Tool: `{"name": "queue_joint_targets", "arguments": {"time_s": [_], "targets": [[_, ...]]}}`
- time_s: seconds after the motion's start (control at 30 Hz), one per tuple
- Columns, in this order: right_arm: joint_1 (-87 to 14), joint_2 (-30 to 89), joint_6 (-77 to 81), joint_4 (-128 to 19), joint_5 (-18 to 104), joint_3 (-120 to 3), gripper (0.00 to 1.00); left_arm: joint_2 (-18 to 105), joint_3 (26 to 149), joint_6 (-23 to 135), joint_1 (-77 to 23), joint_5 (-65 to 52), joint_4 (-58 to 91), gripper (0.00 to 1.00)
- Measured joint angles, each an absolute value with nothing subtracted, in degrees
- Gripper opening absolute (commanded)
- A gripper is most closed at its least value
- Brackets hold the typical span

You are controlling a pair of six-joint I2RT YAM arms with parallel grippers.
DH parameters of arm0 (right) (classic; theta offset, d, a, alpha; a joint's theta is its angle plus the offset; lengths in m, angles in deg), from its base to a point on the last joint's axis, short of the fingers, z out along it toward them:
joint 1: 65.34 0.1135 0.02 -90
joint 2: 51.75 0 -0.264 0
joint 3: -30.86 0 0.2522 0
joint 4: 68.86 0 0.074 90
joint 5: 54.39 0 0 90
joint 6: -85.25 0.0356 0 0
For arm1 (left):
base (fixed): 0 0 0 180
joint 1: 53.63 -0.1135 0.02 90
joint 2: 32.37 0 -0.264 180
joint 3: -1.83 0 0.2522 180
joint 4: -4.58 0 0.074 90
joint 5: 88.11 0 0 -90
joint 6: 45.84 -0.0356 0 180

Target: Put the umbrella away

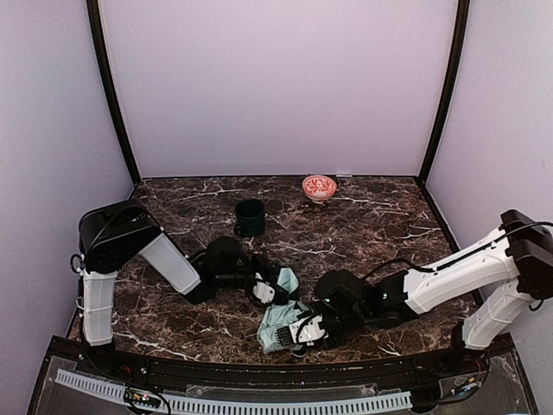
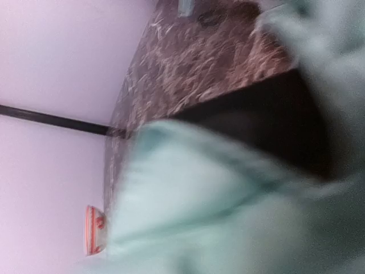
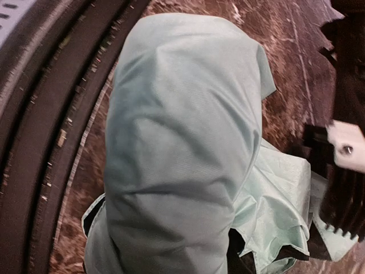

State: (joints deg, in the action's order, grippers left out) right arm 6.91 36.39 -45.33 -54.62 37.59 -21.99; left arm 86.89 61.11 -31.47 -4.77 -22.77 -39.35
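Observation:
The umbrella [image 1: 278, 322] lies crumpled near the table's front edge, pale mint fabric with black lining showing. My left gripper [image 1: 264, 290] is at its far end, and fabric is bunched right against it. In the left wrist view blurred mint fabric [image 2: 188, 205] fills the lower right of the frame and hides the fingers. My right gripper [image 1: 308, 330] is at the umbrella's near right side. In the right wrist view the fabric [image 3: 182, 142] is drawn taut over the jaws and hides the fingers. The shaft and handle are hidden.
A dark green mug [image 1: 250, 216] stands behind the left gripper. A red patterned bowl [image 1: 319, 187] sits at the back, and it also shows in the left wrist view [image 2: 93, 229]. The table's front rim [image 3: 51, 103] runs just beside the umbrella.

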Motion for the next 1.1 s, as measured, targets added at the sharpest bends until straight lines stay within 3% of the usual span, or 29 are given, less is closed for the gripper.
{"name": "queue_joint_targets", "arguments": {"time_s": [0.1, 0.3, 0.37, 0.5, 0.6, 0.67, 0.73, 0.83, 1.1], "targets": [[6.6, 38.4, -42.7, -53.1, 43.6, -23.9, 0.0, 86.5, 61.1, -29.8, -6.9, -16.4, -43.0, 0.73], [3.9, 42.7, -39.6, -48.5, 49.7, -28.9, 0.0, 78.4, 58.0, -22.9, -12.3, -10.7, -41.4, 0.75], [3.6, 44.1, -39.2, -47.1, 50.1, -30.4, 0.0, 74.3, 57.2, -19.6, -13.7, -8.0, -40.6, 0.69], [2.8, 46.7, -37.9, -45.6, 51.4, -33.3, 0.0, 62.4, 51.9, -11.2, -13.9, -6.5, -38.0, 0.47], [2.2, 48.4, -36.6, -44.2, 52.7, -35.3, 0.0, 48.1, 46.9, -4.0, -12.7, -10.9, -31.2, 0.37], [1.7, 49.4, -35.7, -43.4, 53.8, -36.4, 0.0, 38.2, 46.4, -0.9, -8.1, -13.6, -23.5, 0.36], [1.0, 50.4, -35.0, -42.5, 55.1, -37.6, 0.0, 32.3, 47.2, 1.1, -1.9, -13.9, -16.5, 0.39], [0.0, 51.8, -34.1, -40.9, 56.9, -39.5, 0.0, 27.9, 47.4, 3.3, 6.5, -14.9, -5.7, 0.55], [-1.8, 55.5, -34.0, -35.1, 59.5, -44.7, 0.0, 36.7, 47.2, -0.2, 17.0, -7.4, 6.2, 0.6]]}}
